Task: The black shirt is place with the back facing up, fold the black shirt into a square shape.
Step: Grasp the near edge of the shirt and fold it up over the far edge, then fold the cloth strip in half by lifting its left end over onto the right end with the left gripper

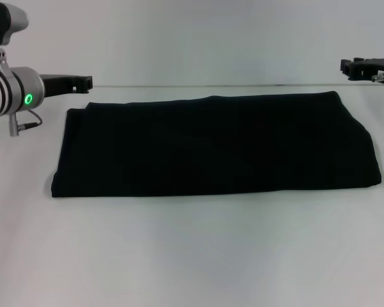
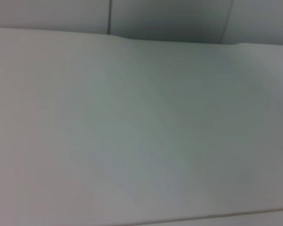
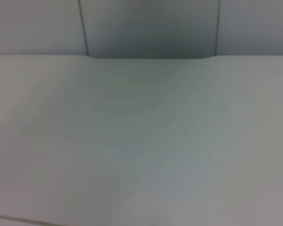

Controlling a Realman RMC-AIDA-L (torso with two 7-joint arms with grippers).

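The black shirt (image 1: 214,146) lies flat on the white table (image 1: 192,256) in the head view, folded into a wide rectangle stretching across most of the table; no lettering shows. My left gripper (image 1: 83,82) is raised at the far left, just beyond the shirt's back left corner and apart from it. My right gripper (image 1: 349,66) hangs at the far right, above and behind the shirt's back right corner, holding nothing. Both wrist views show only bare white table surface, with no shirt and no fingers.
A seam in the table runs just behind the shirt, with more white tabletop beyond. White tabletop spreads in front of the shirt. A wall corner and panel seams (image 3: 151,42) appear past the table edge in the wrist views.
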